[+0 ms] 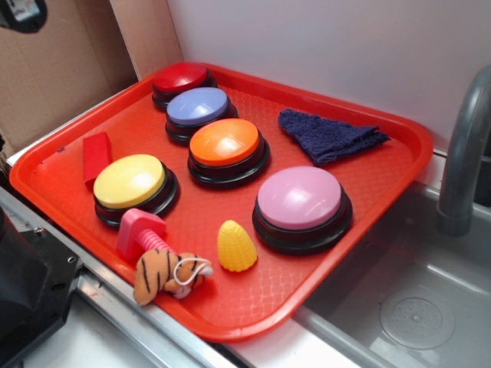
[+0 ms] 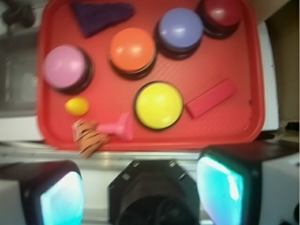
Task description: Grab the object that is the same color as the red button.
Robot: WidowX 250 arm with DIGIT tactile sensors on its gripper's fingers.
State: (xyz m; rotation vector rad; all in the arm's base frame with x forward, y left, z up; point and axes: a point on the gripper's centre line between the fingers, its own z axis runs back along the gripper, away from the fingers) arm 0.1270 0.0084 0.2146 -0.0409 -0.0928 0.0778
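The small red block (image 1: 97, 156) lies on the red tray (image 1: 360, 199) at its left edge, beside the yellow button (image 1: 130, 182). In the wrist view the red block (image 2: 211, 97) lies right of the yellow button (image 2: 158, 105). The dark-red button (image 1: 181, 80) stands at the tray's far corner; it also shows in the wrist view (image 2: 221, 14) at top right. My gripper (image 2: 140, 192) is open and empty, high above the tray's near edge, with both fingers (image 2: 61, 197) wide apart. The gripper just shows in the exterior view's top-left corner.
Also on the tray are a blue button (image 1: 198, 109), an orange button (image 1: 225, 146), a pink button (image 1: 300, 201), a dark blue cloth (image 1: 326, 135), a yellow corn toy (image 1: 235, 247), a pink screw toy (image 1: 140, 232) and a tiger plush (image 1: 167, 273). A sink basin (image 1: 414, 299) and faucet (image 1: 464, 153) stand to the right.
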